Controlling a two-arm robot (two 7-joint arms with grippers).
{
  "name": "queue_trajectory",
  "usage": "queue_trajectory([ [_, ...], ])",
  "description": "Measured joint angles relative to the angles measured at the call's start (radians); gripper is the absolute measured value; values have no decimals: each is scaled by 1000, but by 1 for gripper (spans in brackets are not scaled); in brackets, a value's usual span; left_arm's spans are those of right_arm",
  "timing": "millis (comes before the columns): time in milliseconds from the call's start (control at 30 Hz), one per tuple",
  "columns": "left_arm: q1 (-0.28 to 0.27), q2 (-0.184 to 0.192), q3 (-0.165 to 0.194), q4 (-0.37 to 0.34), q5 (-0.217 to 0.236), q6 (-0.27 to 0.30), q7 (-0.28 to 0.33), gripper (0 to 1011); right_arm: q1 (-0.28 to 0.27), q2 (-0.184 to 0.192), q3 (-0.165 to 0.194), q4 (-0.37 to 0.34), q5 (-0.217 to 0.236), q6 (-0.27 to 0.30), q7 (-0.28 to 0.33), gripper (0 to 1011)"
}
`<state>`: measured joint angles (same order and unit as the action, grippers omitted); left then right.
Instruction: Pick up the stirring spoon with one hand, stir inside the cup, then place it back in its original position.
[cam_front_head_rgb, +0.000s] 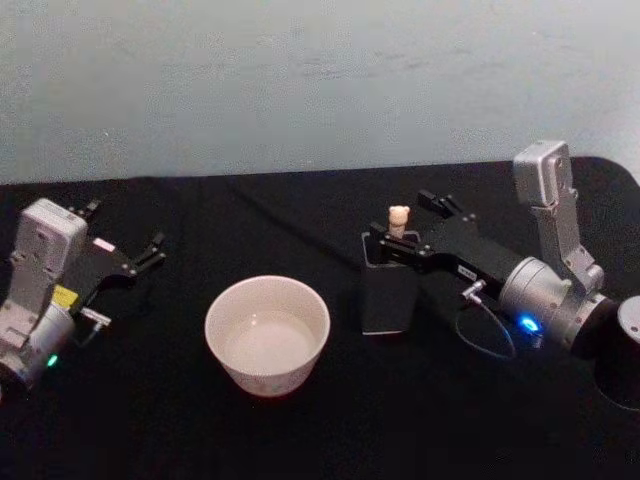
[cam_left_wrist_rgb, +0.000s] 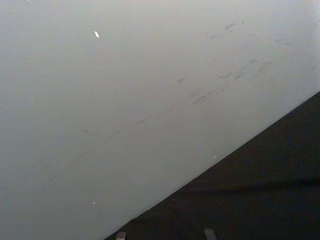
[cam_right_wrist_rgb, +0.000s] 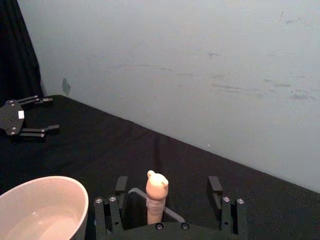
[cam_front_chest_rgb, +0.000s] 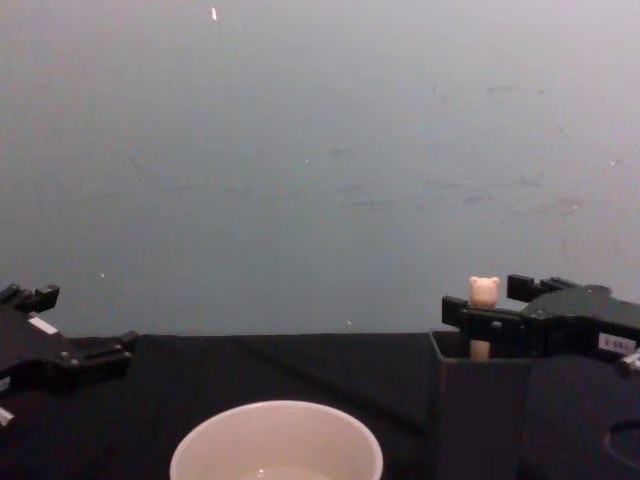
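Note:
The stirring spoon (cam_front_head_rgb: 399, 217) stands upright in the dark grey square holder (cam_front_head_rgb: 388, 292), its original position; only the cream handle with the bear head (cam_right_wrist_rgb: 156, 186) sticks out above the rim. My right gripper (cam_right_wrist_rgb: 168, 186) is open at handle height, one finger on each side of the handle (cam_front_chest_rgb: 484, 293), with gaps on both sides. The spoon's bowl is hidden inside the holder (cam_front_chest_rgb: 482, 415). The wide cream cup (cam_front_head_rgb: 267, 335) sits left of the holder, with some clear liquid in it. My left gripper (cam_front_head_rgb: 148, 252) rests open at the far left, away from the cup.
A black cloth (cam_front_head_rgb: 300, 220) covers the table up to a pale wall (cam_front_head_rgb: 320, 80) close behind. A cable loop (cam_front_head_rgb: 487, 330) hangs from the right wrist beside the holder. A dark round object (cam_front_head_rgb: 632, 350) sits at the right edge.

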<state>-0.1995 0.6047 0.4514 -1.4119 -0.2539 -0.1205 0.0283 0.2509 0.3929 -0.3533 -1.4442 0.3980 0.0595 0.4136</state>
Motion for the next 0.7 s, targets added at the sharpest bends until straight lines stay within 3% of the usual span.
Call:
queue_trajectory([
  [700, 0, 0, 0, 0, 0, 0, 0, 1001, 8, -5, -1, 8, 7, 19, -3, 1002],
])
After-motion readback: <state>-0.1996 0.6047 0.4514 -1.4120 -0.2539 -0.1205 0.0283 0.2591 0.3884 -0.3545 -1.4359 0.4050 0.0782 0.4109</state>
